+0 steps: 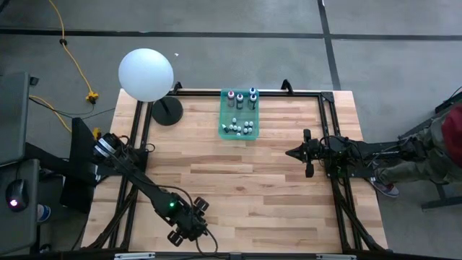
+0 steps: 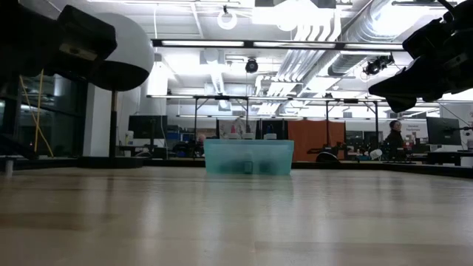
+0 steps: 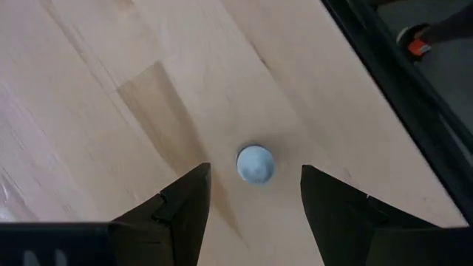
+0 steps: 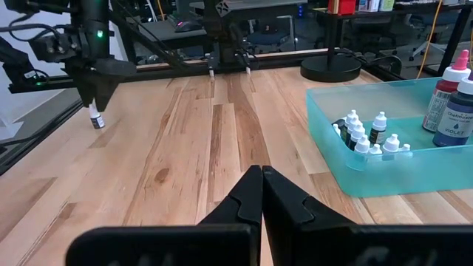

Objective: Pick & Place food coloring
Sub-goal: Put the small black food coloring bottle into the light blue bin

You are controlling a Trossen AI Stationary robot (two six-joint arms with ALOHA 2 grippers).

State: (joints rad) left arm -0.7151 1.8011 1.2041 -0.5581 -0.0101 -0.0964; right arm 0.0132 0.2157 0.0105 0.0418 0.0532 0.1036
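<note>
One tiny food coloring bottle [image 3: 256,163] stands alone on the wooden table [image 1: 238,188] near your front-left corner, cap up, right between the spread fingers of your left gripper [image 3: 254,203], which hangs over it half open and grips nothing. From the right wrist view you can see it standing on the wood just under that gripper [image 4: 96,96]. All the other bottles sit in the teal bin [image 1: 226,115] at the far side, whitish droppers clustered at one end and bigger blue and pink-red ones at the other. Your right gripper [image 1: 294,153] waits over the right side, pinched shut and empty.

Watch out: that bottle is small and upright, so if you descend off-center, a finger could tip it and send it rolling off the nearby edge.
</note>
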